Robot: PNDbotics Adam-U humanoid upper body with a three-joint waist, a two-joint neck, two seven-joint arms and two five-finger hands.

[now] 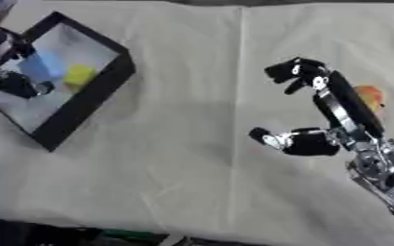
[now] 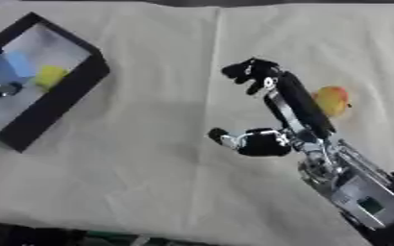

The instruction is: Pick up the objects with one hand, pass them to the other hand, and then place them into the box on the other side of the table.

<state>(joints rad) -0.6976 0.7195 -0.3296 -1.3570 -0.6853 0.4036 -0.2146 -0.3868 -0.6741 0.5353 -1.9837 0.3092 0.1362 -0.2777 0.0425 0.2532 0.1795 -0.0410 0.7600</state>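
Table [image 1: 200, 182] under a pale wrinkled cloth takes up nearly everything. Far to the left of the right hand sits the box [image 1: 98, 98], black walls, pale floor, tilted askew in view. Right hand [image 2: 289, 120] next, reaching in from the lower right: fingers extended with tips bent, thumb out to its left, holding nothing, so released. Left hand [image 1: 15, 84] is over the box at the left edge; cannot tell whether its fingers are spread or curled.

Inside the box, at the left hand: a blue block [image 2: 15, 67] and, touching or just beside it, a yellow piece [image 2: 51, 77]. Only the yellow piece looks already placed; the blue block is still between the left hand's fingers.

Smallest: an orange-yellow rounded object [image 2: 332, 101] on the cloth just right of the right hand's fingers, partly hidden behind them in the left eye view. Probably the next pick.

Handling guess: looks small and light, possibly soft plastic or rubber, rounded so it may roll or squirt out of a pinch. Best taken across its widest part, thumb on one side and fingers opposite, leaving a side exposed for the left hand at handover.
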